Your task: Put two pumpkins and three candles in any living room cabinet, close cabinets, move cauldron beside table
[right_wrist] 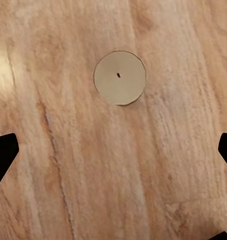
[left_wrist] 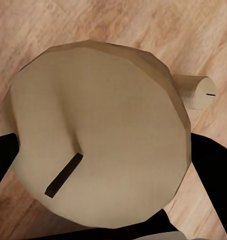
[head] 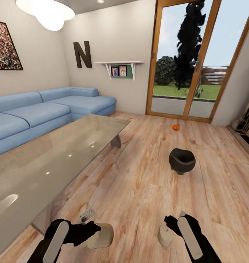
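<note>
The left gripper (head: 90,229) is low over the wooden floor (head: 139,182), its fingers pinching a candle (head: 100,235) that lies tilted between them. In the left wrist view this held candle (left_wrist: 101,135) sits right against the camera with its dark wick showing, and black fingers (left_wrist: 3,160) press on both sides of it.

A 2nd candle (head: 165,235) stands upright on the floor just beside the right gripper (head: 172,224). The left wrist view catches that same candle (left_wrist: 197,92) beyond the held one. In the right wrist view it is seen from straight above as a pale disc (right_wrist: 119,78) with a tiny wick dot, and the black fingers (right_wrist: 3,155) at the picture's edges are spread wide, touching nothing.

Further ahead on the floor sits the black cauldron (head: 181,160), upright, well apart from the glass worktop (head: 47,160) at the left. Beyond the cauldron, near the glass door (head: 186,62), 1 small orange pumpkin (head: 176,127) rests on the floor. A blue sofa (head: 40,109) runs along the wall behind the worktop.
</note>
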{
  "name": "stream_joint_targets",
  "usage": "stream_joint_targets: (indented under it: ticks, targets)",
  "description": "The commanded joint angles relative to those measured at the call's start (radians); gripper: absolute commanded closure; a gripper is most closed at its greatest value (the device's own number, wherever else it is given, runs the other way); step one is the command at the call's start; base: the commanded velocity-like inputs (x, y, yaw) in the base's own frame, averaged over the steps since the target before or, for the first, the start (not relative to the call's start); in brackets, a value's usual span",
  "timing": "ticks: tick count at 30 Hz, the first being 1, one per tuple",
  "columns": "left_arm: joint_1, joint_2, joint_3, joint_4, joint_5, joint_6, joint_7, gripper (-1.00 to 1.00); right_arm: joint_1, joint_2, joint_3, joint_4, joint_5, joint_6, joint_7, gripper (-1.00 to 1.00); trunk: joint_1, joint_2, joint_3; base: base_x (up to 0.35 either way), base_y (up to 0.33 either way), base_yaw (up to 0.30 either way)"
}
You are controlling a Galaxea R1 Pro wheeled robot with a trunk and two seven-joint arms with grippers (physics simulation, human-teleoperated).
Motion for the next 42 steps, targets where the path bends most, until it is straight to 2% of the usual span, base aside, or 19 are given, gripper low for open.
stream_joint_targets:
  ticks: [1, 6, 9, 13, 18, 20, 26, 31, 33, 38, 42]
  targets:
    - [0.000, 0.000, -0.001, 0.000, 0.002, 0.000, 0.000, 1.00, -0.001, -0.006, 0.000, 0.009, 0.000, -0.001, 0.000, -1.00, 0.004, -0.007, -0.003, 0.000, 0.000, 0.000]
    - [-0.001, 0.000, -0.002, 0.000, 0.002, -0.001, 0.000, 1.00, -0.003, -0.066, -0.008, 0.022, -0.006, -0.003, 0.000, -1.00, 0.023, -0.042, -0.019, 0.000, 0.000, 0.000]
    - [0.000, 0.000, -0.001, 0.000, 0.002, -0.001, 0.000, 1.00, -0.028, -0.081, -0.009, 0.027, -0.010, -0.004, 0.018, -1.00, 0.035, -0.063, -0.028, 0.000, 0.000, 0.000]
    - [0.000, -0.001, -0.001, 0.000, 0.002, -0.002, 0.000, 1.00, -0.062, -0.083, -0.009, 0.032, -0.007, -0.004, 0.063, -1.00, 0.050, -0.091, -0.041, 0.000, 0.000, 0.000]
    - [0.000, 0.000, 0.000, 0.000, 0.002, -0.002, 0.000, 1.00, -0.087, -0.084, -0.007, 0.053, -0.007, -0.002, 0.077, -1.00, 0.066, -0.120, -0.057, 0.000, 0.000, 0.000]
    - [0.000, -0.001, 0.000, 0.001, 0.003, -0.002, 0.000, 1.00, -0.115, -0.085, -0.004, 0.099, -0.006, -0.002, 0.079, -1.00, 0.067, -0.120, -0.065, 0.000, 0.000, 0.000]
    - [0.000, -0.001, 0.001, 0.003, 0.004, -0.004, 0.000, 1.00, -0.216, -0.086, 0.001, 0.345, 0.000, -0.017, 0.117, -1.00, 0.069, -0.121, -0.088, 0.000, 0.000, 0.000]
    - [0.000, 0.000, 0.000, 0.003, 0.013, -0.001, -0.001, 1.00, -0.241, -0.085, 0.002, 0.401, 0.004, -0.081, 0.183, -1.00, 0.072, -0.123, -0.107, 0.000, 0.000, 0.000]
    - [0.000, -0.001, -0.001, 0.004, 0.022, 0.000, 0.000, 1.00, -0.244, -0.085, 0.002, 0.408, 0.022, -0.087, 0.194, -1.00, 0.072, -0.123, -0.115, 0.000, 0.000, 0.000]
    - [-0.001, -0.001, 0.000, 0.009, 0.028, 0.000, 0.000, 1.00, -0.248, -0.077, 0.000, 0.435, 0.100, -0.093, 0.203, -1.00, 0.075, -0.124, -0.135, 0.000, 0.000, 0.000]
    - [-0.001, -0.006, 0.000, 0.011, 0.029, -0.001, 0.000, 1.00, -0.253, -0.075, 0.000, 0.446, 0.118, -0.098, 0.215, -1.00, 0.076, -0.125, -0.150, 0.000, 0.000, 0.000]
